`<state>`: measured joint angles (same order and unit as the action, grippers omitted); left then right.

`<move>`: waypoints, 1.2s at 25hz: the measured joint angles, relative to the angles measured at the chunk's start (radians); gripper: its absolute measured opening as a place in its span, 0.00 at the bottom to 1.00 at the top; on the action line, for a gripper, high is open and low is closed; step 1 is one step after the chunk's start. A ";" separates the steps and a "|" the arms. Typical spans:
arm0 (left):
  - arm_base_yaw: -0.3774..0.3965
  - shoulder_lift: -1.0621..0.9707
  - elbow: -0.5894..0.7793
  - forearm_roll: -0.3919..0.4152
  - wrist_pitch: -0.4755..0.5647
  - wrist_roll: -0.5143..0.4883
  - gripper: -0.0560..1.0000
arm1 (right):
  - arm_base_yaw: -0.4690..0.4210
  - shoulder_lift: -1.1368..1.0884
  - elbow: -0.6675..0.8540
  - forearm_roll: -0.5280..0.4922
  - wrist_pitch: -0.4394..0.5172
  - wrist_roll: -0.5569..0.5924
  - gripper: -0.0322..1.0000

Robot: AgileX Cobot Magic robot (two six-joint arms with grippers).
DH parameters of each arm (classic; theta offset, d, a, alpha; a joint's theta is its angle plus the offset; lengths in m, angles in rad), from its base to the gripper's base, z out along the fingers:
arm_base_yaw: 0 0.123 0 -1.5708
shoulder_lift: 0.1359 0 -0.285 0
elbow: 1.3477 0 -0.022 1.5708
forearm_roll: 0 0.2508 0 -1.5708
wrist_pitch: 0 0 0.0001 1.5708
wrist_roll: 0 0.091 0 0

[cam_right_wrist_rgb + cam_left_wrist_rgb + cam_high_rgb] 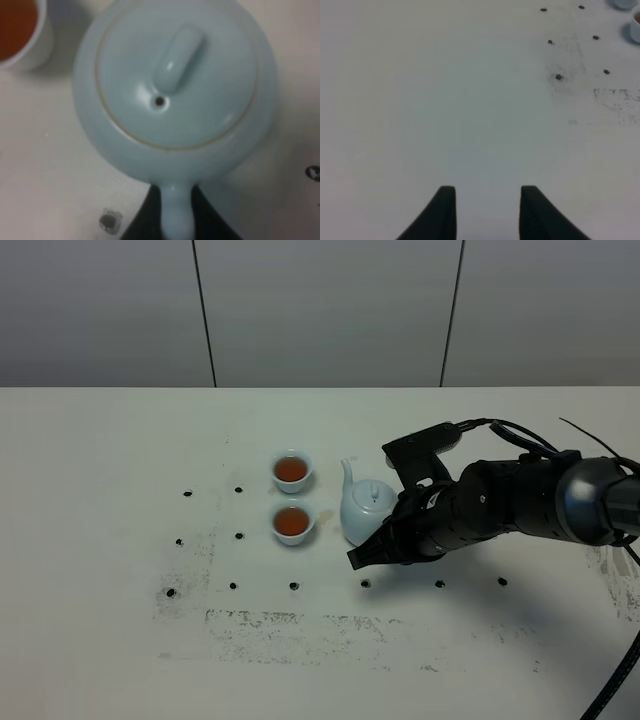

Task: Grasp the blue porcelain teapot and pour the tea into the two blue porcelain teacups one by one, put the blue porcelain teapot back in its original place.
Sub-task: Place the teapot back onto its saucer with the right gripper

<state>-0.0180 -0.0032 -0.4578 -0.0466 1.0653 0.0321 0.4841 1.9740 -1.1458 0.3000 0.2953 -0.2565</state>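
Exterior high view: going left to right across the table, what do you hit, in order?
Two small pale blue-white porcelain teacups of brown tea, sharing one column so unordered between themselves (near cup, far cup) → round pale blue-white porcelain teapot → black right robot arm.

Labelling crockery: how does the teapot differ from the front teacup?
The blue porcelain teapot is much bigger than the front teacup. The teapot is lidded, with spout and handle; the teacup is open, handleless, holding brown tea. The right gripper clamps the teapot's handle; the teacup stands free. Both are glossy pale blue-white.
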 joint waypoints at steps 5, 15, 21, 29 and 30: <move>0.000 0.000 0.000 0.000 0.000 0.002 0.33 | -0.032 -0.079 0.000 -0.034 0.040 0.000 0.06; 0.000 0.000 0.000 0.000 0.000 0.001 0.33 | -0.252 -0.109 -0.045 -0.108 0.064 0.075 0.06; 0.000 0.000 0.000 0.000 0.000 0.001 0.33 | -0.284 -0.024 -0.087 -0.109 0.085 0.081 0.06; 0.000 0.000 0.000 0.000 0.000 0.001 0.33 | -0.315 0.002 -0.087 -0.129 0.105 0.093 0.06; 0.000 0.000 0.000 0.000 0.000 0.001 0.33 | -0.318 0.004 -0.087 -0.131 0.105 0.096 0.06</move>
<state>-0.0180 -0.0032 -0.4578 -0.0466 1.0653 0.0333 0.1656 1.9776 -1.2327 0.1692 0.3999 -0.1607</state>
